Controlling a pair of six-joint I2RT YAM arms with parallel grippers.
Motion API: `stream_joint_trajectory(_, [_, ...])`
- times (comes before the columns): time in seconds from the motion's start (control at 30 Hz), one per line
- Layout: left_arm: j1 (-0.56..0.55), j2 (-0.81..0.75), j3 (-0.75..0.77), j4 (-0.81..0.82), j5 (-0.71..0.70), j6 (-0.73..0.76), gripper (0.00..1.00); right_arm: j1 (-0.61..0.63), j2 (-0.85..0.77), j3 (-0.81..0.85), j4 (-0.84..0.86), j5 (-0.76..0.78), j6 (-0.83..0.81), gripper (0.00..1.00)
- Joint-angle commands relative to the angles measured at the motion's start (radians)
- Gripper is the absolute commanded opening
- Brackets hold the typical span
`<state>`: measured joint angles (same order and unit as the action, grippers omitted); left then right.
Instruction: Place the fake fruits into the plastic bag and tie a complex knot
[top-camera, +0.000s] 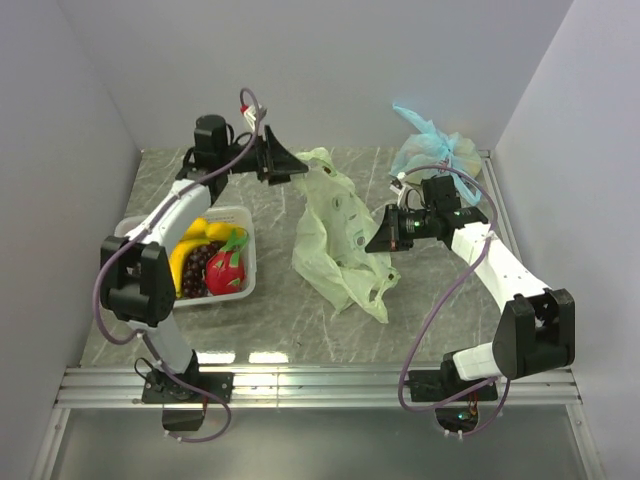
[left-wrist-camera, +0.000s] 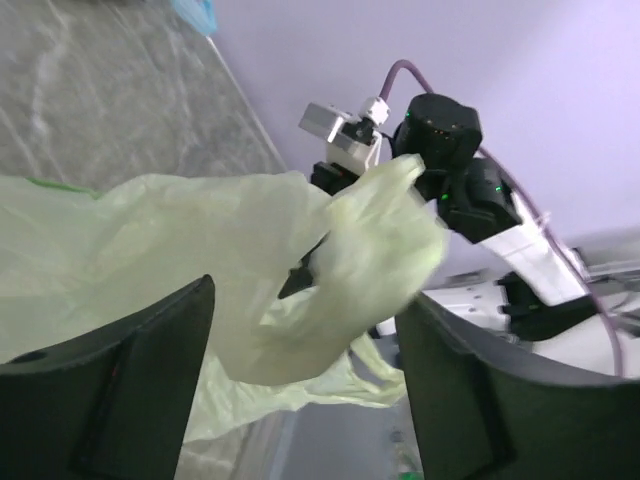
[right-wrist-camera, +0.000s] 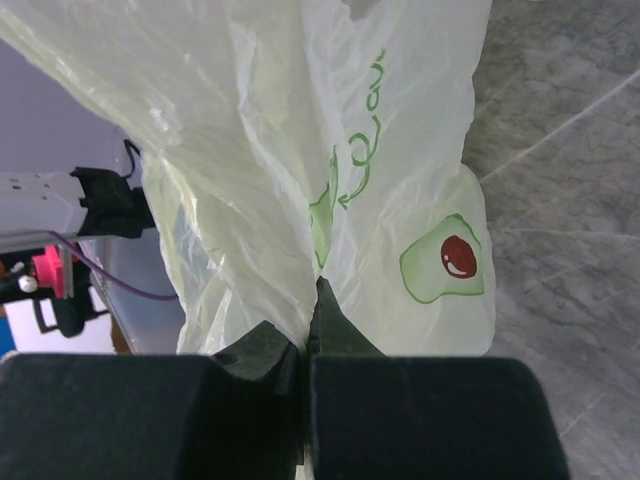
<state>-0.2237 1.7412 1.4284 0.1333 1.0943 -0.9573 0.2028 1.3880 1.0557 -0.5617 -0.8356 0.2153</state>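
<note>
Jaws of the left gripper (left-wrist-camera: 305, 300) stand apart: the two dark fingers (left-wrist-camera: 120, 390) are wide of each other. Pale yellow-green film of the plastic bag (top-camera: 335, 240) shows in the gap, and no pinch on it is visible. Jaws of the right gripper (right-wrist-camera: 305, 335) are pressed together on a gathered fold of the bag, with the film fanning upward from the pinch. A printed green avocado mark (right-wrist-camera: 445, 262) with a red pit sits just right of that pinch.

Top view: the bag lies crumpled at mid-table between the two arms. The left gripper is at the bag's far upper edge and the right gripper at its right side. What is inside the bag cannot be told.

The fake fruits (top-camera: 210, 258) sit in a white basket (top-camera: 250, 262) on the left of the grey marbled table (top-camera: 280, 325), beside the left arm and apart from the bag. They are yellow bananas (top-camera: 195, 238), dark grapes (top-camera: 194, 266) and a pink-red dragon fruit (top-camera: 226, 272).

A light blue tied bag (top-camera: 435, 150) rests at the far right, behind the right gripper.
</note>
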Motion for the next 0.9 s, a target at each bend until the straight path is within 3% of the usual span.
stream_joint_trajectory(0.0, [0.007, -0.095, 0.180, -0.390, -0.060, 0.378, 0.80, -0.006, -0.026, 0.058, 0.040, -0.010, 0.077, 0.00])
stream_joint_trajectory(0.07, [0.053, -0.132, 0.175, -0.526, -0.080, 0.500, 0.83, -0.006, -0.040, 0.050, 0.060, -0.016, 0.145, 0.00])
stream_joint_trajectory(0.1, [0.075, -0.175, 0.159, -0.550, -0.088, 0.520, 0.95, -0.006, -0.044, 0.046, 0.084, -0.017, 0.165, 0.00])
stream_joint_trajectory(0.13, [0.099, -0.199, 0.138, -0.567, -0.120, 0.558, 0.98, -0.008, -0.052, 0.035, 0.095, -0.020, 0.203, 0.00])
stream_joint_trajectory(0.2, [0.211, -0.276, 0.081, -0.677, -0.167, 0.647, 0.99, -0.006, -0.058, 0.021, 0.123, -0.016, 0.248, 0.00])
stream_joint_trajectory(0.23, [0.211, -0.293, 0.079, -0.678, -0.168, 0.707, 0.99, -0.005, -0.058, 0.018, 0.128, -0.014, 0.259, 0.00])
stream_joint_trajectory(0.27, [0.251, -0.304, 0.104, -0.815, -0.260, 0.776, 0.99, -0.006, -0.060, 0.013, 0.132, -0.013, 0.268, 0.00])
stream_joint_trajectory(0.3, [0.263, -0.311, 0.115, -0.892, -0.325, 0.840, 0.99, -0.005, -0.058, 0.012, 0.140, -0.011, 0.278, 0.00])
stream_joint_trajectory(0.33, [0.273, -0.324, 0.124, -0.958, -0.370, 0.996, 0.99, -0.006, -0.060, 0.006, 0.141, -0.007, 0.295, 0.00])
stream_joint_trajectory(0.4, [0.291, -0.380, 0.086, -1.070, -0.503, 1.112, 0.99, -0.005, -0.061, -0.003, 0.152, 0.004, 0.309, 0.00])
stream_joint_trajectory(0.47, [0.293, -0.436, -0.032, -1.054, -0.638, 1.169, 0.99, -0.006, -0.064, -0.013, 0.160, 0.010, 0.323, 0.00])
stream_joint_trajectory(0.57, [0.294, -0.514, -0.147, -1.019, -0.718, 1.227, 0.99, -0.008, -0.064, -0.017, 0.169, 0.015, 0.326, 0.00])
stream_joint_trajectory(0.67, [0.294, -0.513, -0.183, -0.985, -0.755, 1.269, 0.99, -0.008, -0.060, -0.013, 0.166, 0.024, 0.329, 0.00])
stream_joint_trajectory(0.77, [0.293, -0.471, -0.178, -0.963, -0.761, 1.305, 0.90, -0.006, -0.058, 0.007, 0.141, 0.044, 0.317, 0.00])
stream_joint_trajectory(0.87, [0.293, -0.419, -0.158, -0.959, -0.770, 1.361, 0.86, -0.005, -0.055, 0.021, 0.118, 0.067, 0.305, 0.00])
